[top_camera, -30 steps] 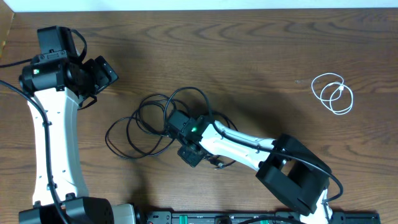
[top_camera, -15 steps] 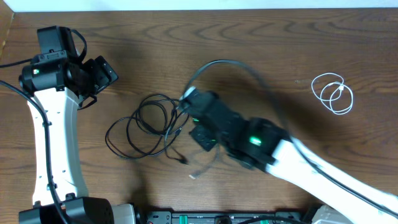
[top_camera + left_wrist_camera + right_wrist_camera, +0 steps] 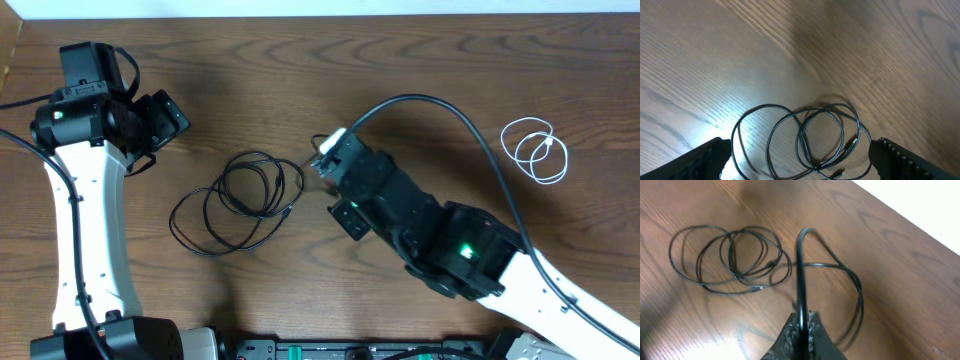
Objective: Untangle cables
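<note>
- Right gripper (image 3: 801, 324): pinched shut on a strand of one black cable (image 3: 801, 270). Strand rising straight out of the jaws in the wrist view, then hooking right.
- Step in hand, as a judgement: lifting a separate black cable, already clear of the pile.
- Just past the fingers, to the right: thin loop lying on the table (image 3: 420, 60), probably more of the same cable. Hidden under the arm from overhead.
- Further off, to the left: the other black cable flat on the wood in several overlapping loops, plug end at the pile's right edge, apart from the right gripper.
- Left gripper (image 3: 800, 150): jaws wide, holding nothing, looking down on that pile, not touching it.
- Next move, likely: lower the held cable beside the pile, with the left staying still.
- Far right: white cable (image 3: 548, 150) in a small coil, well apart from the black ones, touched by neither gripper. Looks already separated.
</note>
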`<action>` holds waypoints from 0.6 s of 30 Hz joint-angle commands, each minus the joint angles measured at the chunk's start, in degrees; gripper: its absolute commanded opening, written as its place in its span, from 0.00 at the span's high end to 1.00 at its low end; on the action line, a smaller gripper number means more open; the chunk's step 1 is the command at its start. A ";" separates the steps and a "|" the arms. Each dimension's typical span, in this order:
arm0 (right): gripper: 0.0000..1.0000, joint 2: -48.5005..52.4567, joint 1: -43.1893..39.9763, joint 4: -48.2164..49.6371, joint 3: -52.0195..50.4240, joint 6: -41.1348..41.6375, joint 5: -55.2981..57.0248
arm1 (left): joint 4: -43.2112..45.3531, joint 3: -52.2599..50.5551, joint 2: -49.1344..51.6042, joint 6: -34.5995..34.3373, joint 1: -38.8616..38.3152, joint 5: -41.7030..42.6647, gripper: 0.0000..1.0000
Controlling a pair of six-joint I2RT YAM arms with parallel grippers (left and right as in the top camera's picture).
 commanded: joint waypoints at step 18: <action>0.20 14.53 -0.11 10.95 0.57 -5.90 -8.96 | -0.31 -0.44 0.02 -0.55 0.09 -0.72 0.07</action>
